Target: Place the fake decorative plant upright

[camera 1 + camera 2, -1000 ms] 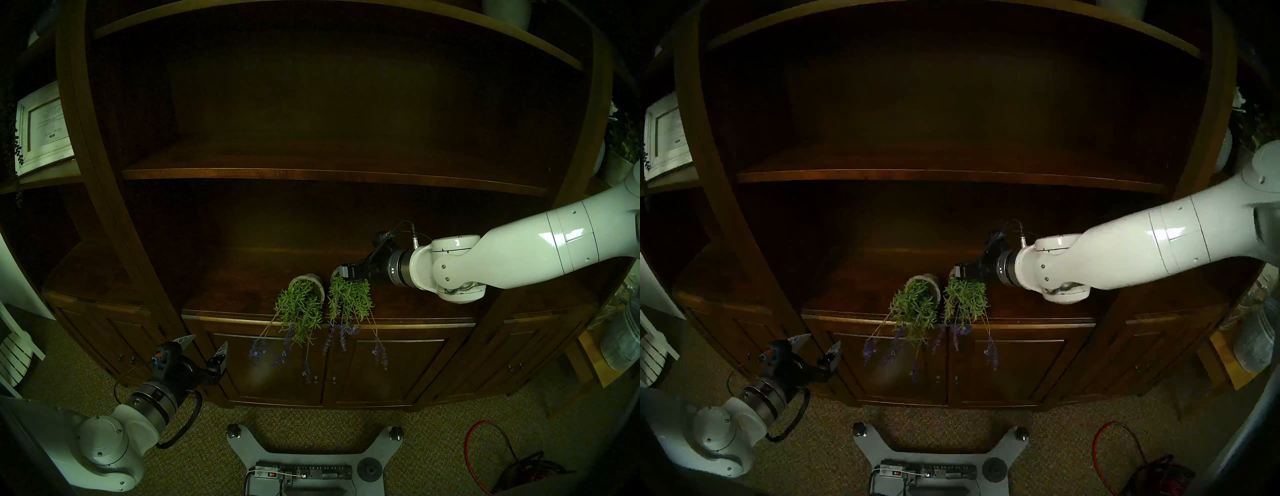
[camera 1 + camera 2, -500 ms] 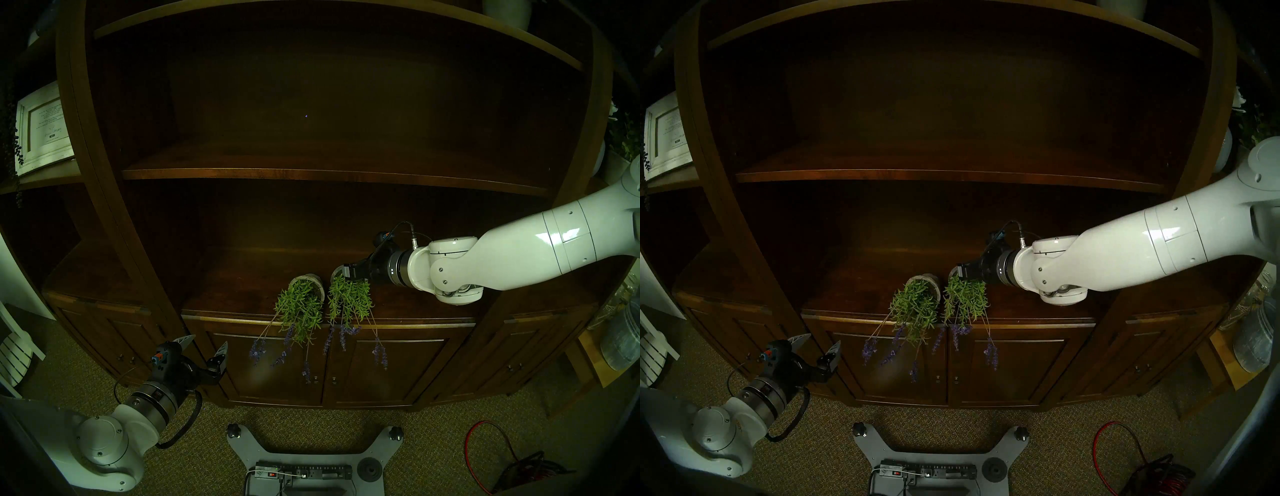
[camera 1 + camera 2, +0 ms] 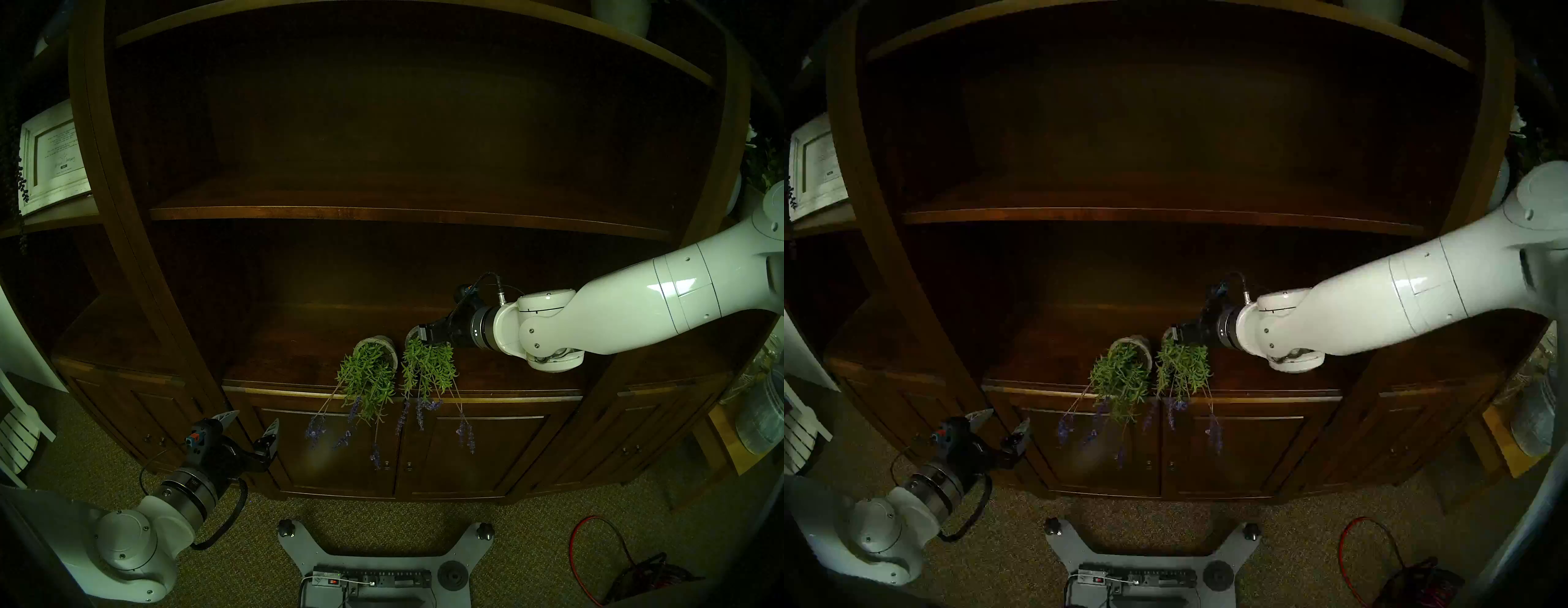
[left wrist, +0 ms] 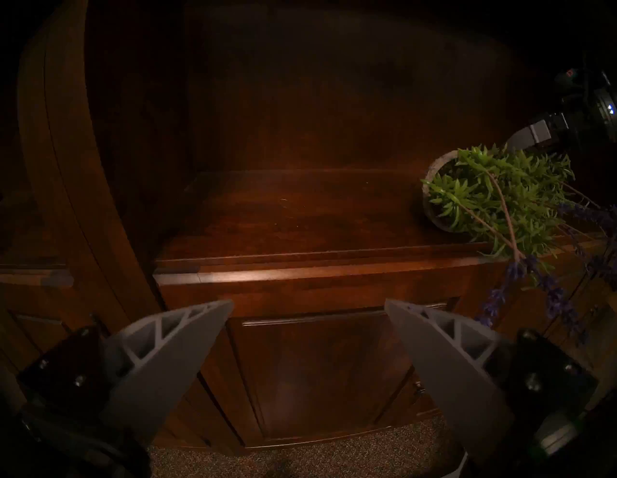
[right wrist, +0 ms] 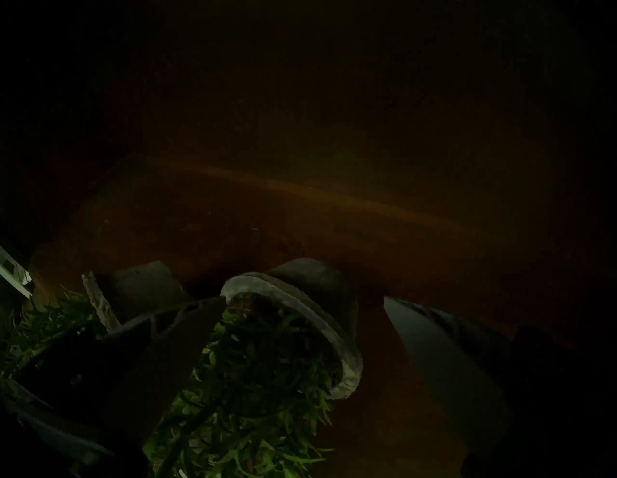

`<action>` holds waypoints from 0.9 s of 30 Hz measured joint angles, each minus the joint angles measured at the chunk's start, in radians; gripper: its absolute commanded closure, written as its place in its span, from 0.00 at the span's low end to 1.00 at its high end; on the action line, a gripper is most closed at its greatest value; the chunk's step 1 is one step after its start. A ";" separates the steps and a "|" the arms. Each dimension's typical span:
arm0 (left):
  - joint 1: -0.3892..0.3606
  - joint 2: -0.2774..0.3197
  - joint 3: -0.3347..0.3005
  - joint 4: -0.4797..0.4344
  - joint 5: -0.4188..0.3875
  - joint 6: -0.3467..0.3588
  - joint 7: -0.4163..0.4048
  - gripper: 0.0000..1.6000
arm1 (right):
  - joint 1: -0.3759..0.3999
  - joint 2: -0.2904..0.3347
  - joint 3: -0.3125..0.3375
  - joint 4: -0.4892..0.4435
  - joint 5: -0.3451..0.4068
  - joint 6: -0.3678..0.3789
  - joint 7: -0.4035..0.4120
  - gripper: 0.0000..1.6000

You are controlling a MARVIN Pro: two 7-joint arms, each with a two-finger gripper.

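Two fake plants lie tipped over on the wooden cabinet counter [image 3: 297, 361], green leaves and purple flower stems hanging over its front edge. The left plant [image 3: 368, 380] shows its grey pot [image 3: 377, 344], also in the left wrist view [image 4: 434, 177]. The right plant [image 3: 427, 369] has its pot [image 5: 334, 333] between the fingers of my right gripper [image 3: 418, 335], which is open and straddles the pot. One finger [image 5: 167, 350] overlaps the rim; the other [image 5: 434, 367] stands clear of it. My left gripper [image 3: 253, 418] hangs open and empty in front of the cabinet doors, below and left of the plants.
A shelf board [image 3: 382, 212] runs above the counter and curved cabinet posts [image 3: 140, 254] flank it. A framed picture [image 3: 53, 157] stands far left, jars [image 3: 759, 412] far right. The robot base [image 3: 373, 564] and a red cable [image 3: 594, 552] lie on the carpet.
My right forearm and wrist have shifted slightly left toward the right plant, the gripper staying at its pot. Both plants and the left arm have not moved.
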 measured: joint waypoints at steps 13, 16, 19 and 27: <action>0.000 0.000 0.000 0.000 0.000 0.000 0.000 0.00 | -0.016 -0.029 -0.002 0.025 0.000 0.000 -0.015 0.00; 0.000 0.000 0.000 0.000 0.000 0.000 0.000 0.00 | -0.020 -0.036 -0.003 0.031 0.000 0.001 -0.019 0.00; 0.000 0.000 0.000 0.000 0.000 0.000 0.000 0.00 | -0.023 -0.042 -0.003 0.036 0.000 0.001 -0.024 0.19; 0.000 0.000 0.000 0.000 0.000 0.000 0.000 0.00 | -0.029 -0.056 -0.002 0.040 0.000 -0.001 -0.027 0.54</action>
